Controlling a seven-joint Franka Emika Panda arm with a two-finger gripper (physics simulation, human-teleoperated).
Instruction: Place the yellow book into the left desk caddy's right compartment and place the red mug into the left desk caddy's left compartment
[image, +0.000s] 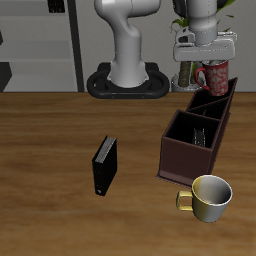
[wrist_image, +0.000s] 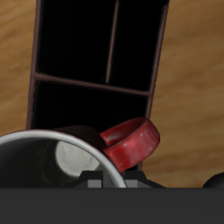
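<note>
Wooden table (image: 60, 130): book (image: 197, 131) inside caddy (image: 185, 160); claw (image: 205, 62) holding mug (image: 213, 78).

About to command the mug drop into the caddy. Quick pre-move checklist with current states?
1. Red mug held by the gripper: ok, it hangs off the table.
2. Mug over the caddy's slanted back end: ok in the exterior view; exact alignment with the narrow section cannot tell.
3. Narrow sections free of objects: cannot tell, the wrist view shows only dark interiors.
4. Book already in the big square section: ok.
5. Mug handle clear of the caddy walls: ok for now.
6. Black book and cream mug out of the path: ok.
</note>
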